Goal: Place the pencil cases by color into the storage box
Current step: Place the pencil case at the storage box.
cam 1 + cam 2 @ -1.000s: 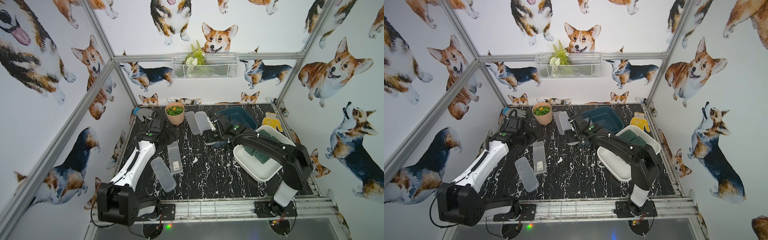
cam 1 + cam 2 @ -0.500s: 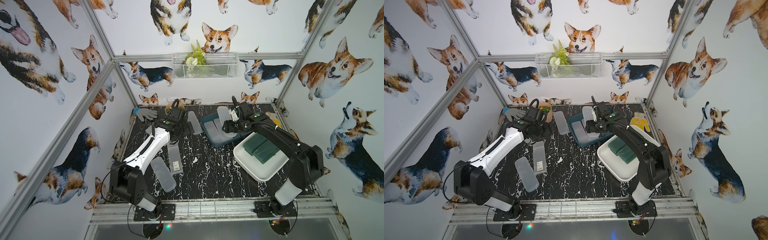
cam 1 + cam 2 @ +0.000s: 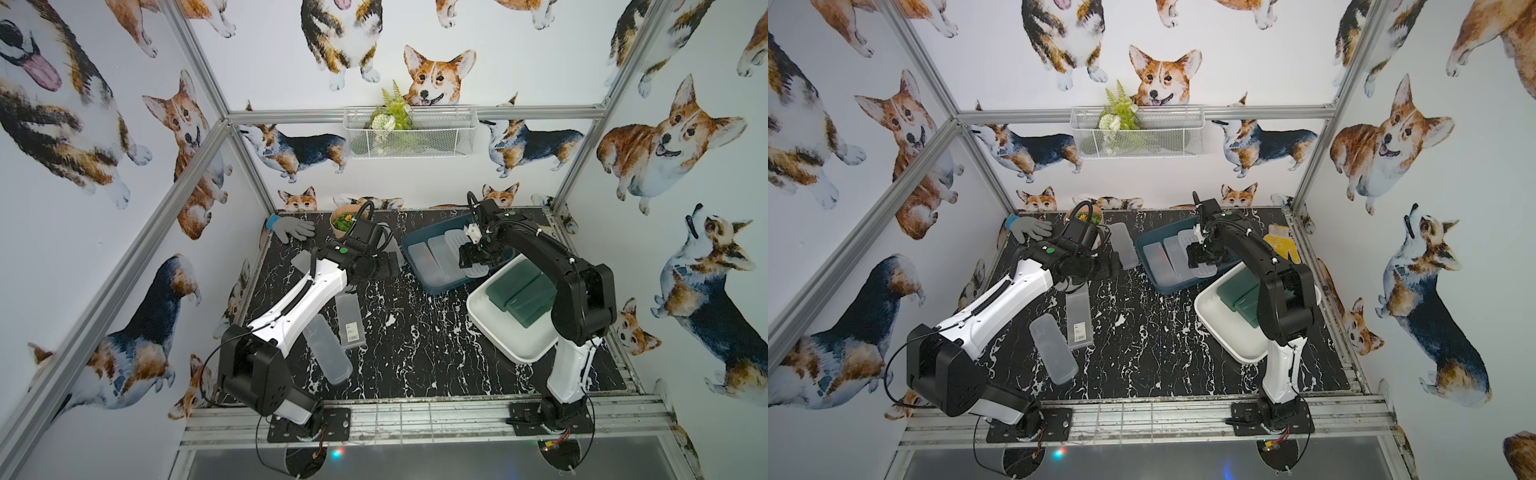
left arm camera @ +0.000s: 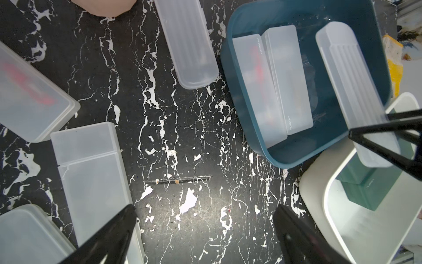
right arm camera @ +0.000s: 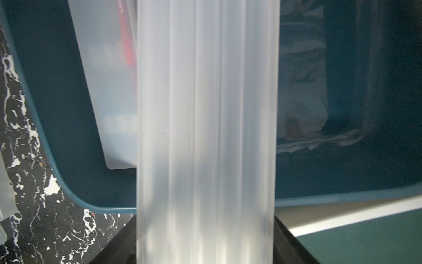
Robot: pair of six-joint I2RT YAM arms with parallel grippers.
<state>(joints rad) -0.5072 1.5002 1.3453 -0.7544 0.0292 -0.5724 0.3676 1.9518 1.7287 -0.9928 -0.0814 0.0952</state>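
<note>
1. right gripper [image 5: 204, 246]: jaws clamped across ribbed frosted case [image 5: 205, 114], held lengthwise over blue bin [image 4: 296, 160]. One end of the case is over the bin's inside, the other sticks out past the rim toward white bin [image 3: 498, 332].
2. blue bin: two frosted cases [image 4: 258, 91] lie flat inside, side by side.
3. white bin: dark green cases [image 3: 521, 291] lie inside, touching.
4. left gripper [image 4: 207, 240]: jaws wide, empty, above bare marble table [image 4: 182, 114].
5. loose frosted cases on table: one [image 4: 189, 45] near peach pot [image 4: 102, 6], three more [image 4: 96, 178] clustered beside left gripper.
</note>
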